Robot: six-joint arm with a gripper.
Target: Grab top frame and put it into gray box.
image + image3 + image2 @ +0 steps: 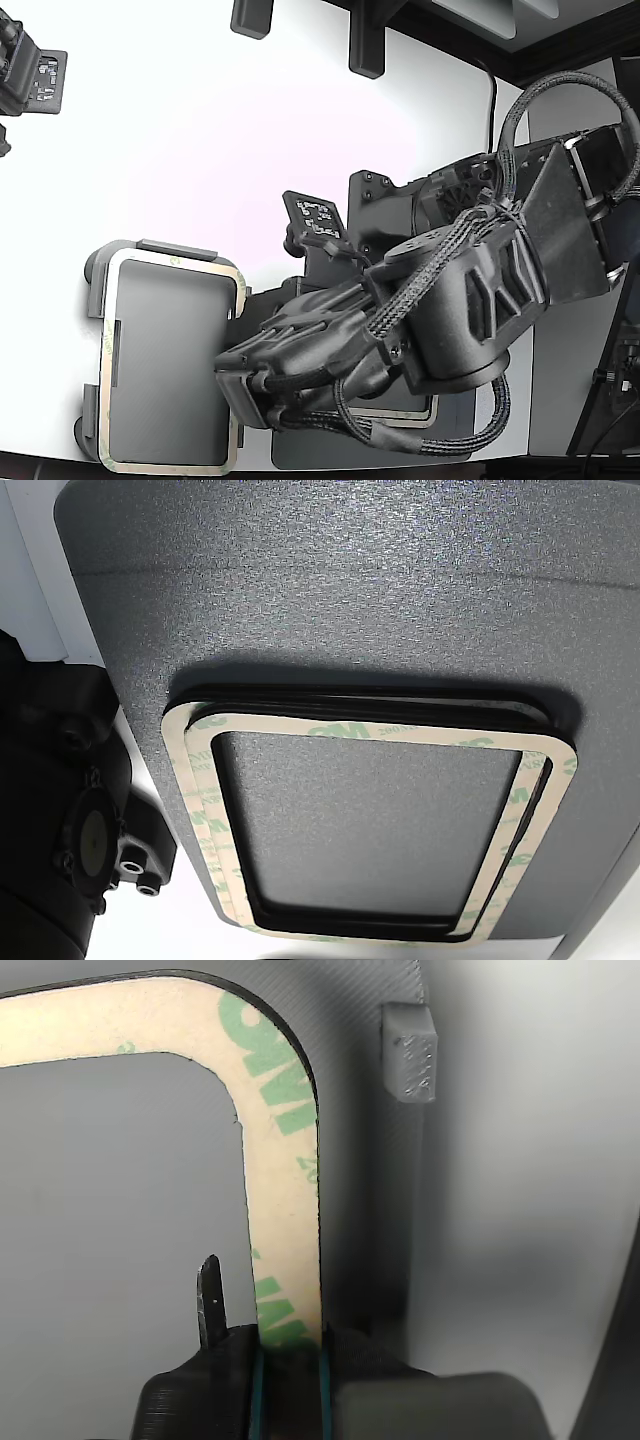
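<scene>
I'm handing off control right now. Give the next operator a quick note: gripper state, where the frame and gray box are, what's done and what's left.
Gripper: shut on the top frame, pinching one long side near a corner.
Top frame: in the exterior view it lies over the gray box, roughly lined up with the rim; whether it is fully seated cannot be told.
More frames are stacked on the dark mat.
Done: frame picked and brought to the box.
Left: confirm seating, open the jaws, withdraw.
</scene>
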